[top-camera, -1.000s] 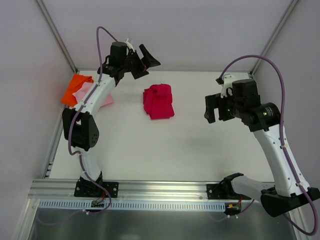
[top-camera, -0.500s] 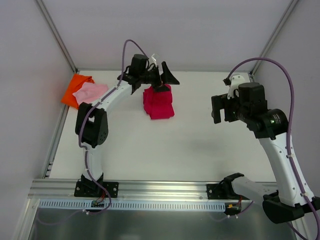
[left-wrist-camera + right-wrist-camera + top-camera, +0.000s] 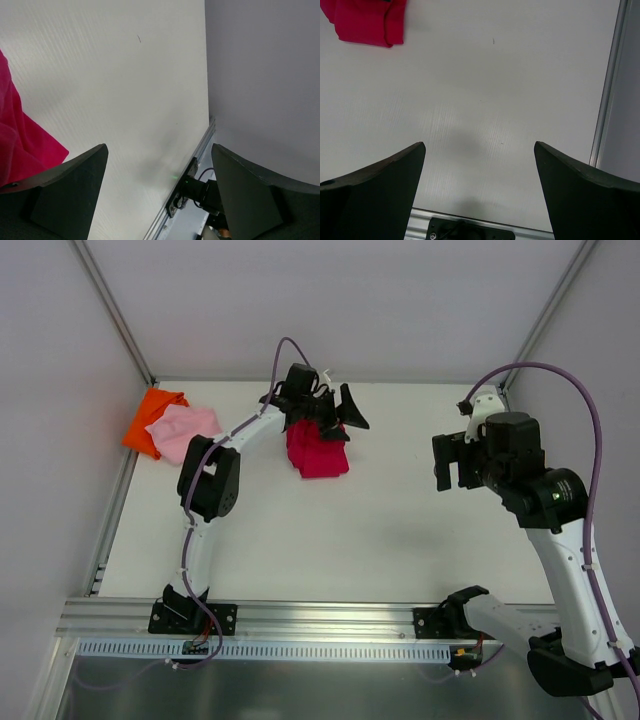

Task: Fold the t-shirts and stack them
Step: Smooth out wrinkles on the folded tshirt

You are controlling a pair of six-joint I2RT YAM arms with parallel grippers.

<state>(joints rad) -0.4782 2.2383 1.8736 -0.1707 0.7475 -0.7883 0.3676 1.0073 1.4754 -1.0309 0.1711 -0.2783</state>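
Observation:
A folded crimson t-shirt [image 3: 320, 455] lies at the back middle of the table; it also shows as a red edge [image 3: 20, 145] in the left wrist view and as a bundle [image 3: 367, 17] in the right wrist view. A light pink t-shirt [image 3: 185, 428] rests on an orange one [image 3: 150, 413] in the back left corner. My left gripper [image 3: 338, 418] hovers over the crimson shirt's far edge, open [image 3: 159, 150], with only bare table between its fingers. Off to the right, my right gripper [image 3: 448, 462] is open [image 3: 479, 145] above the table and holds nothing.
The enclosure's walls close in the table [image 3: 400, 510] at the back and both sides. A metal rail [image 3: 300, 620] carrying the arm bases runs along the near edge. The right arm's base mount [image 3: 465, 232] shows below its fingers.
The left arm has swung right and down over the crimson shirt. The right arm has drifted slightly right.

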